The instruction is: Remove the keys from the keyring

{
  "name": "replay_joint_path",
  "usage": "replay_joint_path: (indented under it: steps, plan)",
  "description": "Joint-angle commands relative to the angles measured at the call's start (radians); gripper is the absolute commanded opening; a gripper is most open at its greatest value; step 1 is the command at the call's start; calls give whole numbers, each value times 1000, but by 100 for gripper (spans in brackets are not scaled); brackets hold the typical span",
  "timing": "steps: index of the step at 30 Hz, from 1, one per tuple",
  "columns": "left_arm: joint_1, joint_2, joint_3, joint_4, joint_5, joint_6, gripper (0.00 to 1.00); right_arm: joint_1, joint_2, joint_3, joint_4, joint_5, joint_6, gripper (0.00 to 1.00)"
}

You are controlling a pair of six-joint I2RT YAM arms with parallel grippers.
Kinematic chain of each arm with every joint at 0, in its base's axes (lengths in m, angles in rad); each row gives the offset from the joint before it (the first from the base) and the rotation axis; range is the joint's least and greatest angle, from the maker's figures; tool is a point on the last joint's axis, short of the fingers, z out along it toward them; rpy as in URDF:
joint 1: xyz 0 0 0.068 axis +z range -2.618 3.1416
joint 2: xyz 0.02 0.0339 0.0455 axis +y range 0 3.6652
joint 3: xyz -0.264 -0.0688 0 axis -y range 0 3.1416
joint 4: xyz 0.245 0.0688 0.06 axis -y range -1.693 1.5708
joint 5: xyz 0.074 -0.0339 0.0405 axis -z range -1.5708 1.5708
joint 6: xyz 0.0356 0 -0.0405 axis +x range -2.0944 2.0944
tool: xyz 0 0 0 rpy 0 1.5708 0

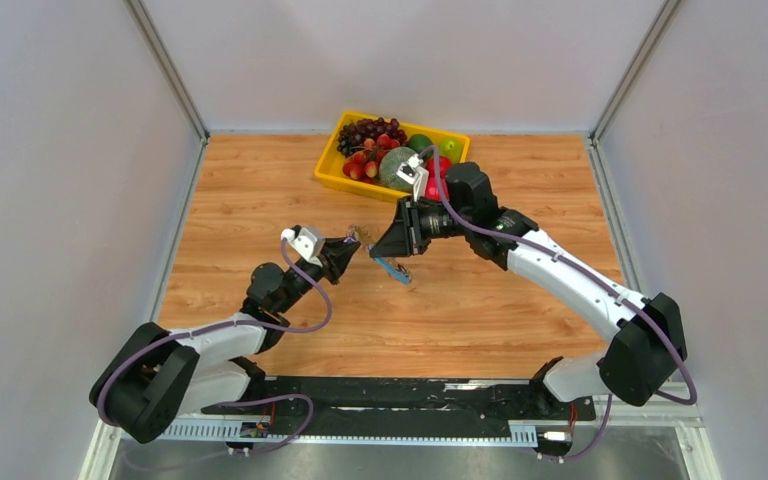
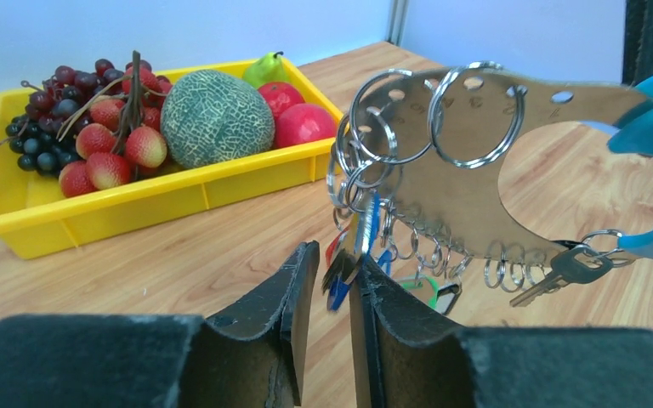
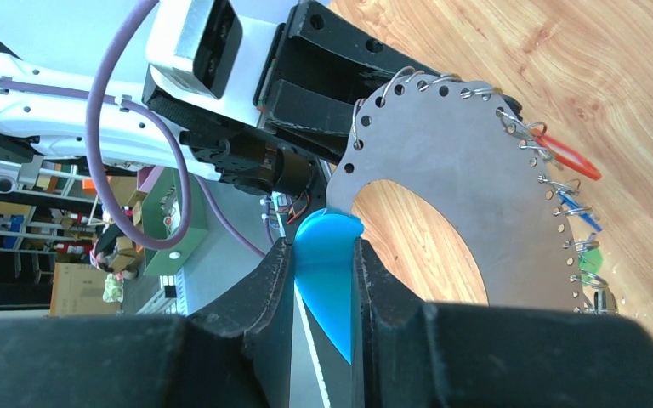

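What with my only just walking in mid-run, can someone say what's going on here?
The right gripper is clamped on the blue handle of the keyring, a flat metal plate edged with small rings, holding it above the table. The left gripper has its fingers close on either side of some of the hanging keys. Whether it actually pinches one, I cannot tell.

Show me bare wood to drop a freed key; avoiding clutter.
Bare: table between left gripper and left wall, and the strip before the black rail. Crowded: centre, where right gripper holds the keyring, and the tray behind.
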Motion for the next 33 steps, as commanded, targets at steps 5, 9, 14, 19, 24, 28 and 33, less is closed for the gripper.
replay_joint_path:
  steps: [5, 9, 14, 19, 24, 28, 33]
  plan:
    - [-4, -55, 18, 10, 51, 26, 9, 4, -41, -22, 66, 17, 13, 8]
    - [-3, -71, 22, -14, 56, 23, 0, 2, -47, -34, 65, 58, 4, 8]
    - [-4, -110, 24, -75, 47, 21, 0, 2, -88, -95, 54, 251, -49, 8]
    - [-3, -139, 58, -169, 47, -2, 0, 1, -108, -174, 56, 316, -132, 42]
    - [-6, -207, 150, -416, 103, -58, 0, 1, -156, -250, 81, 350, -191, 80]
    - [-8, -281, 237, -639, 135, -141, 0, 0, -240, -311, 151, 358, -250, 80]
    - [-11, -366, 359, -952, 177, -177, 0, 0, -333, -365, 242, 325, -302, 75]
